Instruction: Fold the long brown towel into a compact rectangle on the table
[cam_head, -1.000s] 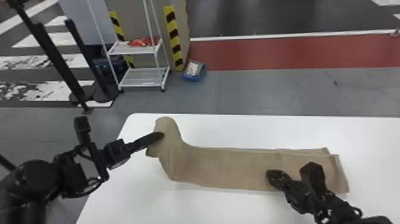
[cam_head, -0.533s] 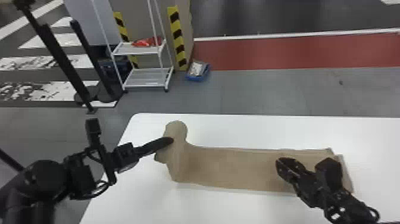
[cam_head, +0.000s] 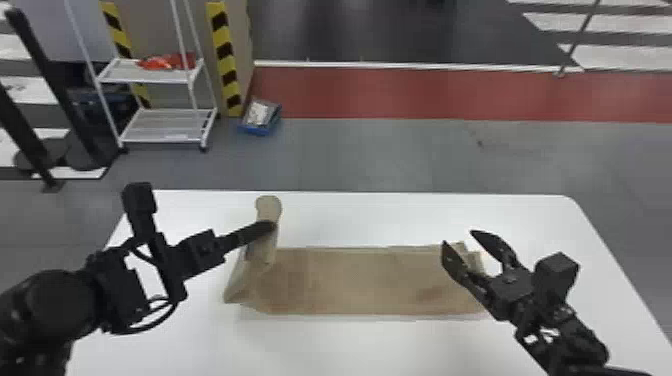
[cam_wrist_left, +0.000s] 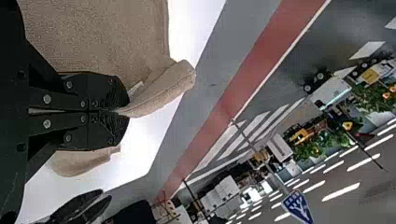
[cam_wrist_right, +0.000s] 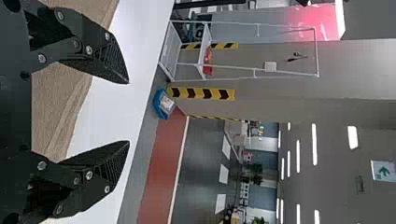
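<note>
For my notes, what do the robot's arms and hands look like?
The left arm and right arm are black and blocky, the left with a looping dark cable. The left hand and right hand have flat black fingers, silvery screws and ridged pads.

Table (cam_head: 375, 345): white top, smooth, giving back a soft gloss. Towel (cam_head: 360, 280): brown cloth, lying on the table, looking matt and slightly rough. Left gripper (cam_head: 272, 225) and right gripper (cam_head: 459, 238), above the table: mostly matt black, shiny metal screws (cam_wrist_left: 46, 99) showing. Rack (cam_head: 165, 127), standing beyond the table: smooth, seemingly white-painted metal.
</note>
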